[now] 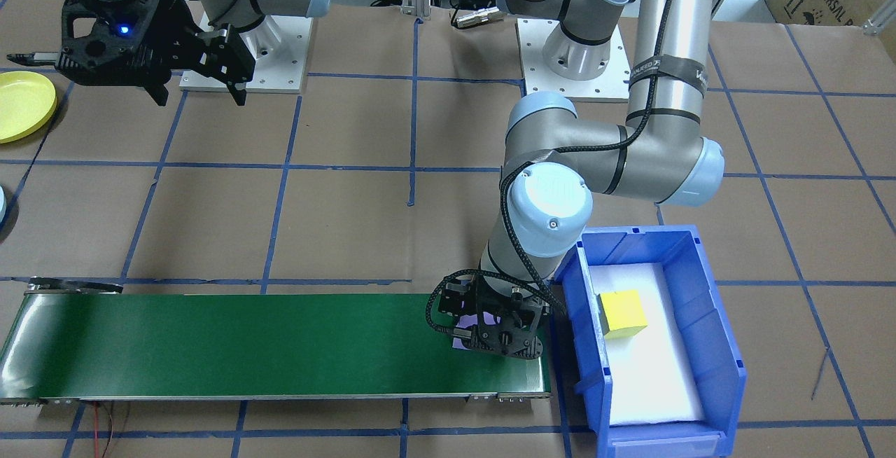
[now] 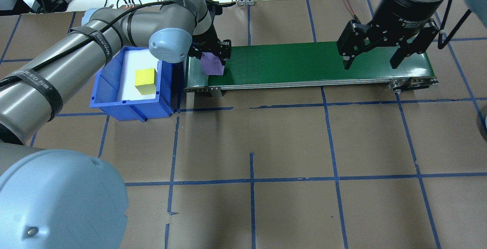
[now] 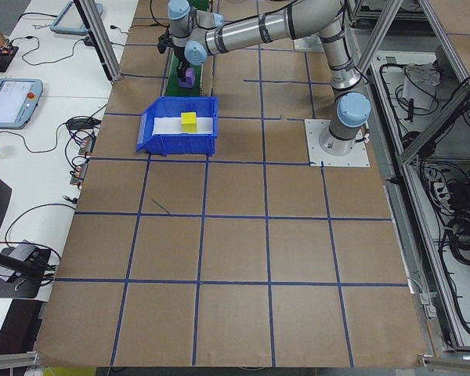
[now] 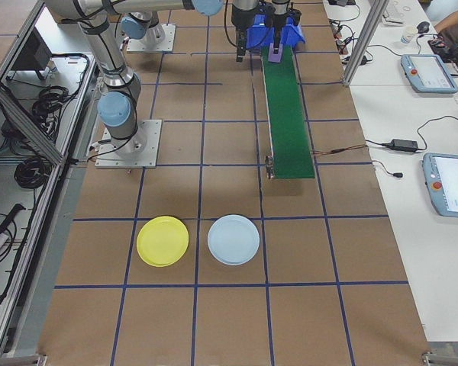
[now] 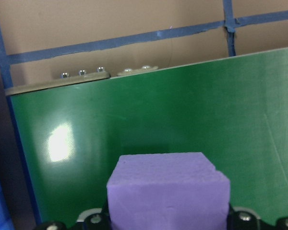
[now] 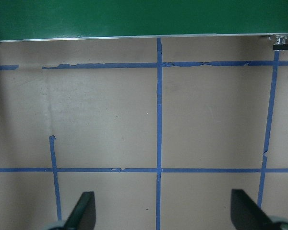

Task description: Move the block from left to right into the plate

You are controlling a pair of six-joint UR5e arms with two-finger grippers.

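The green conveyor belt [image 2: 304, 64] spans the table's twelve-o'clock side in the overhead view, the blue bin [image 2: 114, 96] at its nine-o'clock end holding a yellow block [image 2: 145, 81]. The left gripper [image 2: 211, 54] is clamped on the purple block [image 2: 212, 64] over that end. The right gripper [image 2: 372, 60] hangs spread apart at three o'clock.

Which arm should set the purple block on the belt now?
Left. Its tool already holds the purple block over the green belt's near end, beside the blue bin. The right tool hangs open at the far end.
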